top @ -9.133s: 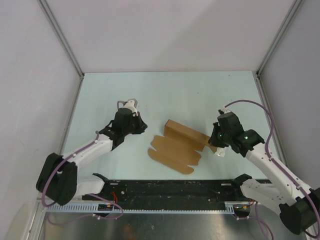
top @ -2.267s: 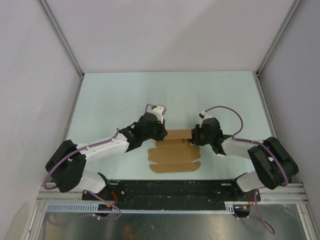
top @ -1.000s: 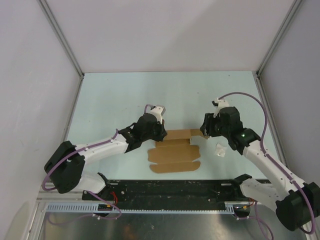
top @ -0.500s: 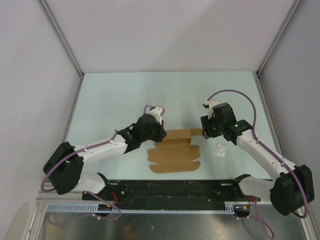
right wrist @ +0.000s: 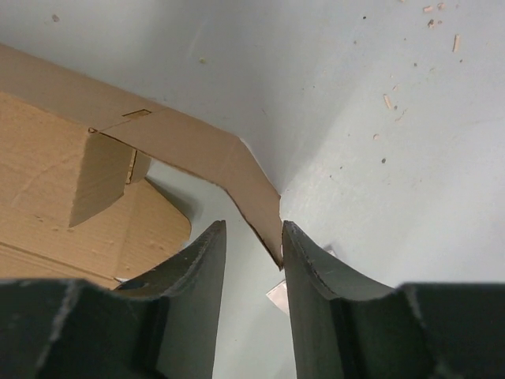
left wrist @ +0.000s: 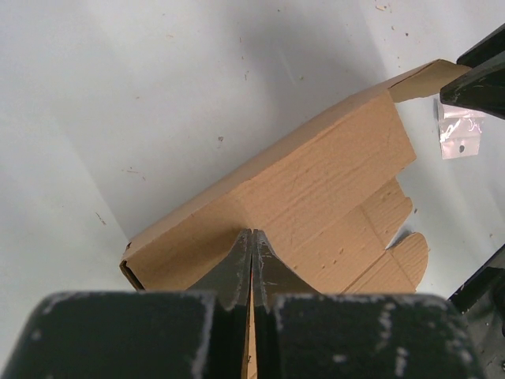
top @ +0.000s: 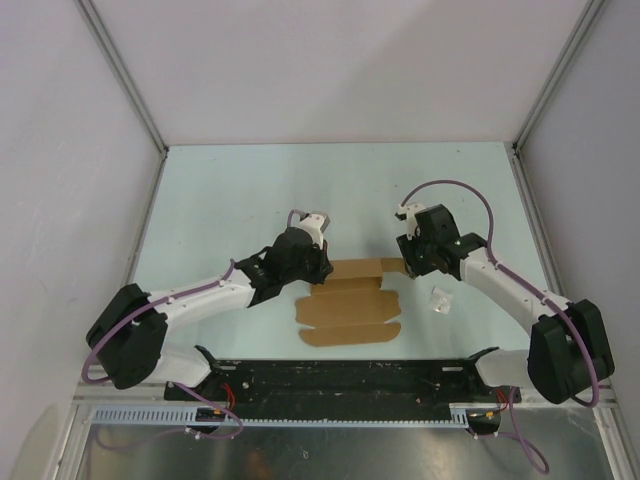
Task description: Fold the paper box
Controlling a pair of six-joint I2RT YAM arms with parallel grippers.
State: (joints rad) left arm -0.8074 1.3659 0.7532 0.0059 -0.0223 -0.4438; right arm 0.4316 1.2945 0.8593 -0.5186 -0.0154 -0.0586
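Centrally, two robot hands are working on a half-folded brown box

The paper box (top: 350, 300), plain kraft cardboard, is lying in the middle of the pale surface (top: 250, 190). Its far side is standing up as a long hollow sleeve, and its near panels with rounded tabs are lying flat toward the arms. The left hand (left wrist: 251, 257) is pinching shut on the sleeve's left end, with a thin sliver of cardboard showing between its fingers. The right hand (right wrist: 252, 230) is standing narrowly parted around the pointed tip of the end flap (right wrist: 197, 154). That tip is touching the inner face of one finger, and nothing is clamped there yet.

To do this step well, the left hand is probably best anchoring the sleeve. The right hand should be closing nearer the flap's crease than its tip, then swinging it inward without dragging the box.

Only the overhead view is showing the box's whole outline and both arms converging on it. Only the right wrist view is revealing the flap tip between the fingers and a small inner tab at the sleeve's open end. The left wrist view alone is showing the pinch.
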